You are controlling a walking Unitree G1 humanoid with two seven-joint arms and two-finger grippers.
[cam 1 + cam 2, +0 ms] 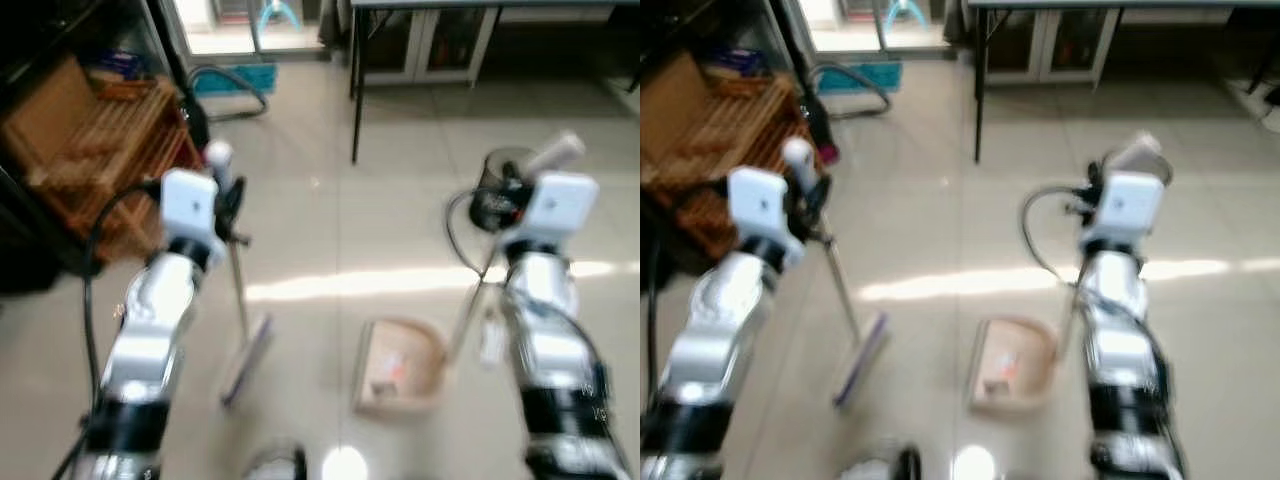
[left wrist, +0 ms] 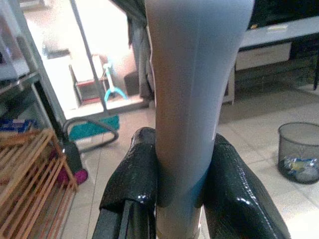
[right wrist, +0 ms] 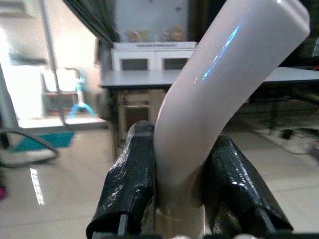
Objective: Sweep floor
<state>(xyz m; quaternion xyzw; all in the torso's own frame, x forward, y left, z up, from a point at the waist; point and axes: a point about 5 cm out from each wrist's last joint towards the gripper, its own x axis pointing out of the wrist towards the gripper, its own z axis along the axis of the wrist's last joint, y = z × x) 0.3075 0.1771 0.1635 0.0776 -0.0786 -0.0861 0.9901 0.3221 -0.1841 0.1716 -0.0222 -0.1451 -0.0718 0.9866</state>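
Tiled floor [image 1: 400, 200]: one broom [image 1: 243, 340], one dustpan [image 1: 400, 375], each end-effector-held.

Open tile floor [image 1: 400, 200] lies ahead; a wooden rack [image 1: 110, 140] crowds the left, a table leg [image 1: 356, 100] stands beyond.
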